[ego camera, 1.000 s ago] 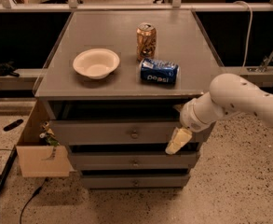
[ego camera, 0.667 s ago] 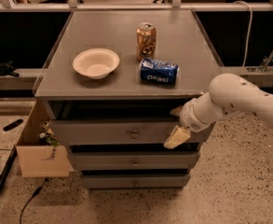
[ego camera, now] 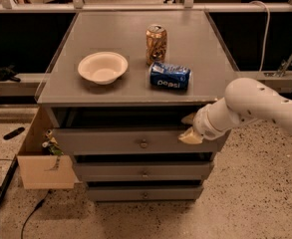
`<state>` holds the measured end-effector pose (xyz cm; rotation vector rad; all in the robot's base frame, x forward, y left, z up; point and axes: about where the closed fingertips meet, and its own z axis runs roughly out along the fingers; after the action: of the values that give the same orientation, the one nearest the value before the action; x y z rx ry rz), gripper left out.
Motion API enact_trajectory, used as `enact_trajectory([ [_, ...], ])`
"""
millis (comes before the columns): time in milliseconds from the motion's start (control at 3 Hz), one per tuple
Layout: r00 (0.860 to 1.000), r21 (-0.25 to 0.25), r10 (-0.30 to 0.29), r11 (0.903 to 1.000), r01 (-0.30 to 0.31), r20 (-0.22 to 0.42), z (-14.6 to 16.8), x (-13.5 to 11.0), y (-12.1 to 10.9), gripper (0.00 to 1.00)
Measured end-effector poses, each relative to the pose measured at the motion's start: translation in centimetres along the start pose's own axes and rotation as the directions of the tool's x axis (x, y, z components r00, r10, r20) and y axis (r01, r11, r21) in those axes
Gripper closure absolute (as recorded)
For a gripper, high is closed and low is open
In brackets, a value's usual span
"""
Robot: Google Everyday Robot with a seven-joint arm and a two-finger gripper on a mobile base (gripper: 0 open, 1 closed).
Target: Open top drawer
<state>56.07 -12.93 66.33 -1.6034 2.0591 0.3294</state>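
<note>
The grey cabinet [ego camera: 135,91] stands in the middle of the camera view with three drawers. Its top drawer [ego camera: 115,142] is the widest, with a small round knob [ego camera: 143,144] at centre. That drawer's front stands a little forward of the cabinet, and a dark gap shows above it. My gripper [ego camera: 190,129] is at the right end of the drawer front, at its upper edge, well right of the knob. The white arm [ego camera: 255,108] comes in from the right.
On the cabinet top are a white bowl [ego camera: 102,67], an upright brown can [ego camera: 156,45] and a blue Pepsi can [ego camera: 170,75] lying on its side. A cardboard box [ego camera: 38,156] hangs at the cabinet's left side. Two narrower drawers [ego camera: 144,173] sit below.
My gripper has partly closed at the upper right edge of the top drawer's front. The things on the cabinet top have not moved.
</note>
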Motion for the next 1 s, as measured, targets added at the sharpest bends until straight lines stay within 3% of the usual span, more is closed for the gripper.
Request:
enact_trajectory([
  [333,1.0,0.0,0.0,1.0,0.0,0.0,0.0,0.0,0.0,0.93],
  [667,1.0,0.0,0.0,1.0,0.0,0.0,0.0,0.0,0.0,1.0],
  [1000,1.0,-0.004,0.006,1.0,-0.006,-0.003,-0.22,0.0,0.0,1.0],
])
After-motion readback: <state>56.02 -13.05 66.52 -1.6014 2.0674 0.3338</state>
